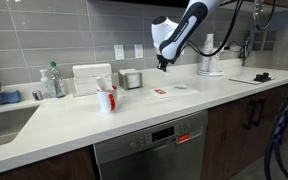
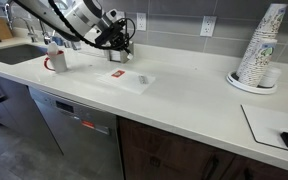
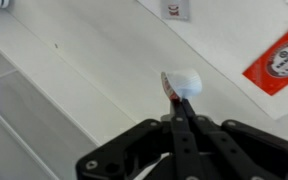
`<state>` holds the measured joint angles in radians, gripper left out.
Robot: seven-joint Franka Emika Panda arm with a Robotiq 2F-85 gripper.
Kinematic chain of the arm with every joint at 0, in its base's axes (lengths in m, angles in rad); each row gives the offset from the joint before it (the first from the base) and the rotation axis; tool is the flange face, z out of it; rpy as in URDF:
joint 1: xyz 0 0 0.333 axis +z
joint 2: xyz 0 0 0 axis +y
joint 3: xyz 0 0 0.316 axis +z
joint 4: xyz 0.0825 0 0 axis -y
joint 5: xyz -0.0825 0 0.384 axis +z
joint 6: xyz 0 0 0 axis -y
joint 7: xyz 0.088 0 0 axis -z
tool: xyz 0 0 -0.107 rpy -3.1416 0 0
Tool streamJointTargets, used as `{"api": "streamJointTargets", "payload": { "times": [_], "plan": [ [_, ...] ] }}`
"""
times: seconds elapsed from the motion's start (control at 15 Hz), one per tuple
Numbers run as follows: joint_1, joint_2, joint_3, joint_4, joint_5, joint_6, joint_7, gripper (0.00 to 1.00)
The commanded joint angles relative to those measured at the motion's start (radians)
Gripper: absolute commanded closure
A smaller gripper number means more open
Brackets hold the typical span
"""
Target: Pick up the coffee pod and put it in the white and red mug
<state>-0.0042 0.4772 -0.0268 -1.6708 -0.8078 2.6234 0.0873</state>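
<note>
My gripper (image 3: 181, 102) is shut on the coffee pod (image 3: 182, 81), a small white pod with a red rim pinched at the fingertips. In both exterior views the gripper (image 1: 163, 66) (image 2: 122, 50) hangs above the white counter, clear of the surface. The white and red mug (image 1: 106, 98) stands upright on the counter with something sticking out of it. It also shows in an exterior view (image 2: 56, 60), beside the sink and away from the gripper. The mug is out of the wrist view.
A red and white packet (image 3: 280, 65) (image 2: 117, 74) lies on the counter below the gripper, with a small item (image 2: 141, 81) next to it. A metal canister (image 1: 132, 79), a white box (image 1: 91, 78), a soap bottle (image 1: 54, 80) and a stack of paper cups (image 2: 262, 50) line the back wall.
</note>
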Motion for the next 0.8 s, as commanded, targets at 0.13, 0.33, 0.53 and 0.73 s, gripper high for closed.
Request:
{"api": "streamJointTargets", "payload": {
  "times": [0.13,0.33,0.53,0.73],
  "plan": [
    [0.015,-0.073,-0.009,-0.094,0.062,0.044,-0.046,0.98],
    [0.011,-0.088,-0.008,-0.116,0.064,0.048,-0.047,0.98],
    [0.032,-0.103,-0.005,-0.118,0.044,0.032,-0.054,1.00],
    [0.083,-0.148,0.027,-0.142,0.044,0.017,-0.075,1.00]
  ]
}}
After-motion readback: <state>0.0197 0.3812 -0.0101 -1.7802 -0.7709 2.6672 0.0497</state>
